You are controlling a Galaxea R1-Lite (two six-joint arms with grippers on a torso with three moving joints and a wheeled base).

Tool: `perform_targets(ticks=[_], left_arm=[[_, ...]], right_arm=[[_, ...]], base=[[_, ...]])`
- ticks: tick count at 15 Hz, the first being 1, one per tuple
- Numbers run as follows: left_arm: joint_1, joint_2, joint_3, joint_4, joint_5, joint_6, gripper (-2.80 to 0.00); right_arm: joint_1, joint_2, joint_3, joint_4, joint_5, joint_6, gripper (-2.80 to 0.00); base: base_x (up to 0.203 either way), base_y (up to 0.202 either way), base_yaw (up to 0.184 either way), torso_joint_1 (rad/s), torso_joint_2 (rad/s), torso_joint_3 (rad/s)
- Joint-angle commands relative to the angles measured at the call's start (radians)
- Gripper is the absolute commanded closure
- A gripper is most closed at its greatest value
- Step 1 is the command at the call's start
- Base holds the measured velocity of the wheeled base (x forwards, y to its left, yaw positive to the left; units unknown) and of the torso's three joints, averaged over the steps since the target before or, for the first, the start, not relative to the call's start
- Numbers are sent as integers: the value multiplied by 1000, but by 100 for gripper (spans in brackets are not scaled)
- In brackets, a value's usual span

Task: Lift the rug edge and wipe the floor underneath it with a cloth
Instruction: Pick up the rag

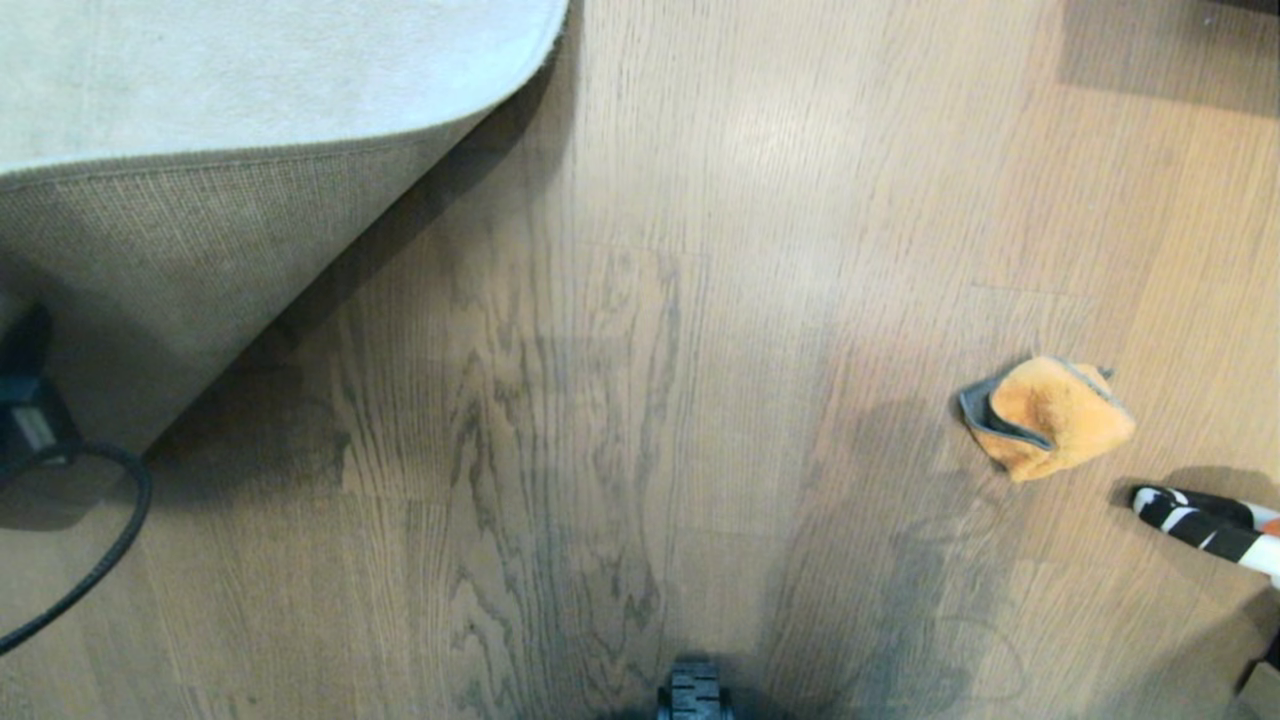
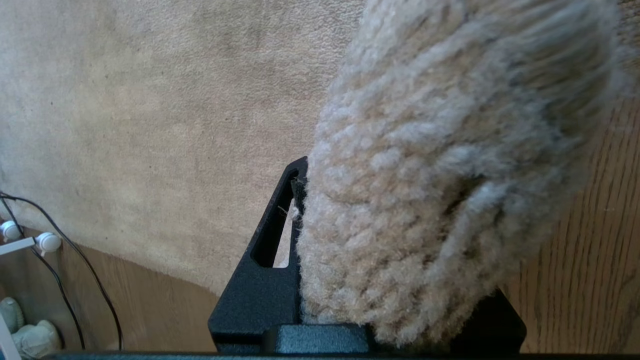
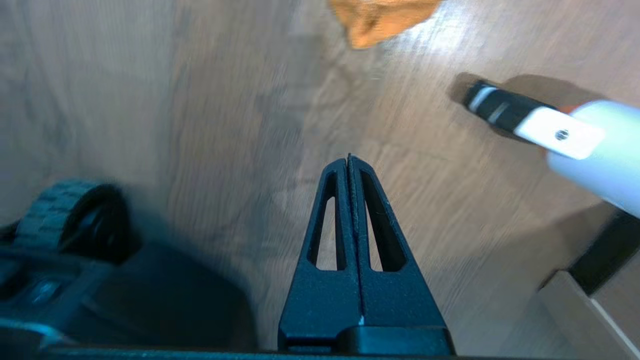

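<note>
The rug edge [image 1: 300, 150] is lifted and folded back at the upper left, showing its coarse tan backing [image 1: 180, 260]. My left gripper [image 2: 350, 195] is shut on the rim, and the thick pile [image 2: 440, 165] hides all but one black finger [image 2: 270, 260]. The left arm's dark body [image 1: 25, 410] pokes out under the fold. The bared wood floor [image 1: 620, 400] lies beside it. The orange cloth [image 1: 1050, 415] lies crumpled on the floor at the right, with nothing holding it. My right gripper [image 3: 349, 159] hangs shut and empty above the floor, short of the cloth [image 3: 380, 17].
A white rod with a black-and-white striped tip [image 1: 1200, 525] lies on the floor just beside the cloth. A black cable [image 1: 100, 540] loops at the left. My base's wheel [image 1: 692, 690] shows at the bottom. Thin cables and white plugs [image 2: 45, 242] lie past the rug.
</note>
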Motion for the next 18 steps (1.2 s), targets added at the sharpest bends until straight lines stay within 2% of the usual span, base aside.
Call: perform_targets(ticks=[1,3,5,8,11,15,17,18], left_arm=[[1,9,0,-5,3,2,0],[10,9,0,-5,2,2,0],[10,10,0,-6,2,2,0],[13,12,2,-9,2,4,0],[22,12,4,-9,2,4,0],[22,12,5,-9,2,4,0],[22,15,6,-8,2,4,0],[22,16,6,-6,2,4,0]], right_arm=[[15,179,-42,-3,22,-3,0],[23,302,-56,-22,53,-6,0],[25,382,-42,-73,120,-6,0],[24,508,-43,-157,135,-5,0],[24,716,-66,-318,136,-2,0],[20,1036,-115,-604,136,3,0],[15,1098,-140,-681,136,7,0],[11,1103,-141,-684,136,9,-280]], base=[[0,0,0,0,0,0],[0,0,0,0,0,0],[0,0,0,0,0,0],[0,0,0,0,0,0],[0,0,0,0,0,0],[0,0,0,0,0,0],[0,0,0,0,0,0],[0,0,0,0,0,0]])
